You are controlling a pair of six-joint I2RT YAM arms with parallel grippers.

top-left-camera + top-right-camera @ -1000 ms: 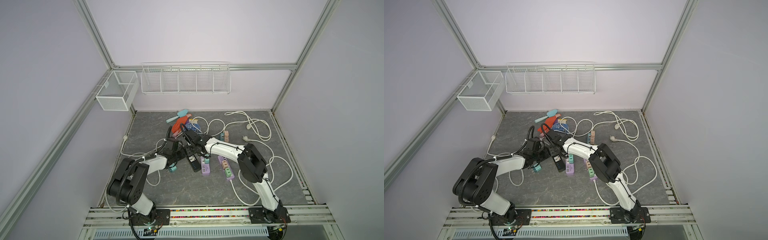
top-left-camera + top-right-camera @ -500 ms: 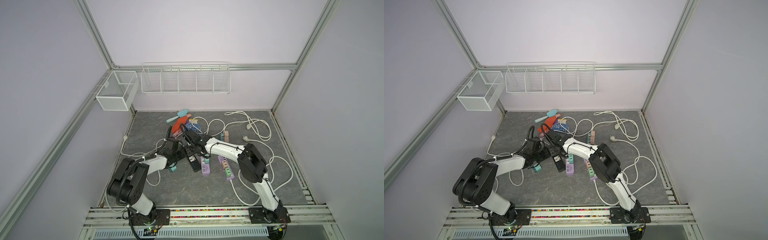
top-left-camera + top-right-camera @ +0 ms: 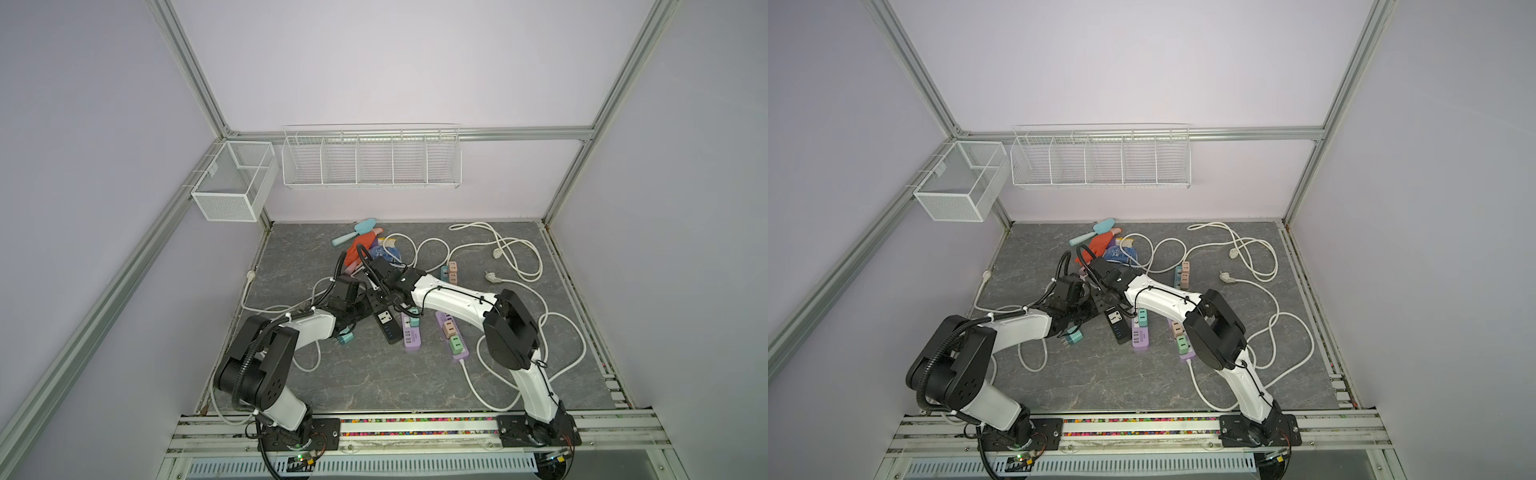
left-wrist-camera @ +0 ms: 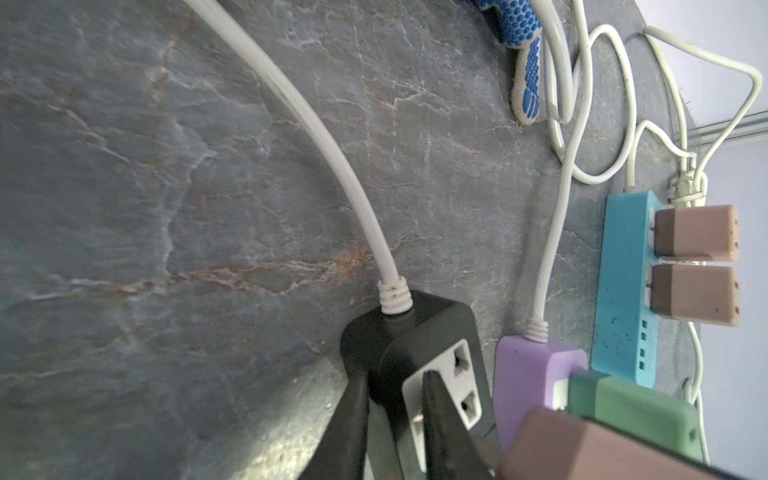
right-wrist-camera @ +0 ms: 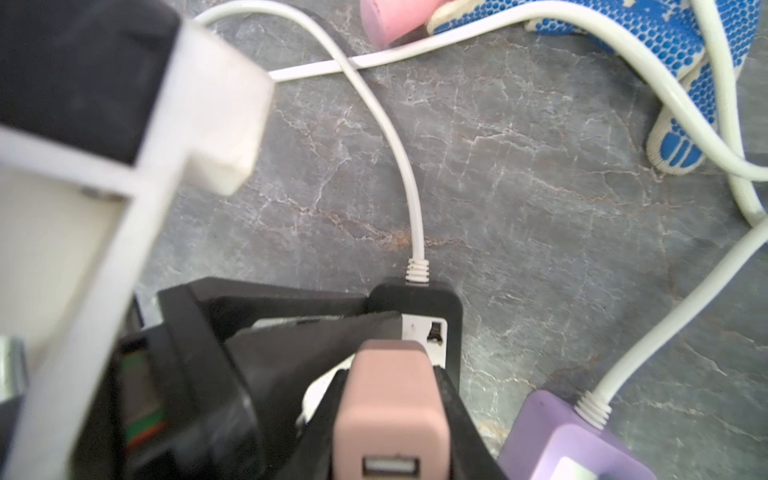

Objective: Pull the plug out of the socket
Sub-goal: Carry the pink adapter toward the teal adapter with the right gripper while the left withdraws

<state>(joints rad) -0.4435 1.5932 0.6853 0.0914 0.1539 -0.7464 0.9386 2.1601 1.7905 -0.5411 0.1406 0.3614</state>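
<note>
In both top views the long black plastic power strip [image 3: 385,326] lies in the middle of the grey stone-look table [image 3: 374,374].

Left wrist view: the left claw [image 4: 395,380] is narrow and pinches the strip's edge.

Right wrist view: the right claw [image 5: 390,386] squeezes the small pink blocky plug [image 5: 390,415], right over the strip's white face. Plugged in or out, I cannot tell.

Colour ref.: table [image 3: 353,374] grey marble patt. w/ white and rust veins; power strip [image 4: 390,336] black, socket face [image 4: 440,357] white; plug [image 5: 390,395] dusty pink; second strip [image 4: 523,374] lilac; third strip [image 4: 623,282] turquoise; glove [image 5: 665,41] white w/ blue dot patt.; cables [image 4: 326,137] white.
</note>
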